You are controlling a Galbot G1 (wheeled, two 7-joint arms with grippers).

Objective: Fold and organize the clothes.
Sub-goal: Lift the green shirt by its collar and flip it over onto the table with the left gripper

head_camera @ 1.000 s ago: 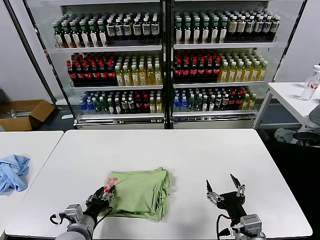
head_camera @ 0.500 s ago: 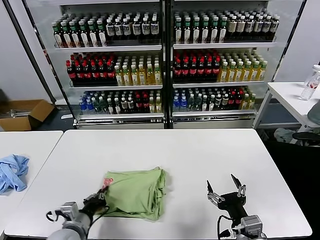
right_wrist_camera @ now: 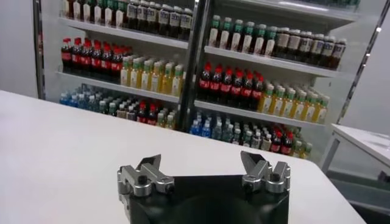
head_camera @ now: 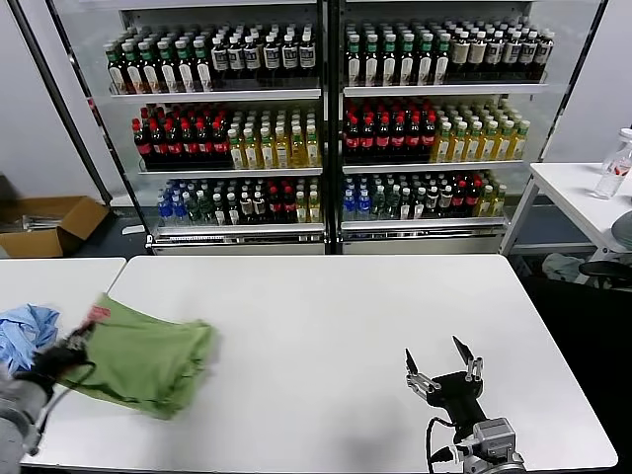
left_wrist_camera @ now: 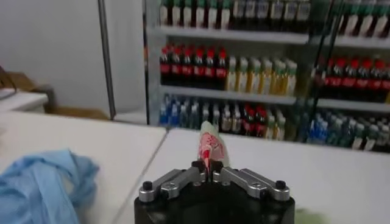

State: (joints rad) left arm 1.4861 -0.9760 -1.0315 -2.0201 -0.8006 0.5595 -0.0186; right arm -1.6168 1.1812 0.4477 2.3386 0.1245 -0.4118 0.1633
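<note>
A folded light green shirt (head_camera: 143, 357) hangs over the white table's (head_camera: 336, 316) left edge. My left gripper (head_camera: 61, 354) is shut on its corner, where a bit of red-and-white print shows. In the left wrist view the jaws (left_wrist_camera: 209, 172) pinch that red-and-white fabric edge (left_wrist_camera: 209, 144). My right gripper (head_camera: 441, 369) is open and empty, well above the table's front right part. It also shows open in the right wrist view (right_wrist_camera: 203, 173).
A crumpled light blue garment (head_camera: 24, 334) lies on the neighbouring table at the left, also in the left wrist view (left_wrist_camera: 42, 185). Drink coolers (head_camera: 326, 128) stand behind the table. A second white table (head_camera: 583, 197) with a bottle is at the far right.
My left gripper has dragged the folded green shirt from the table's front middle to the left, up to and over the left edge. The right gripper has stayed still.
</note>
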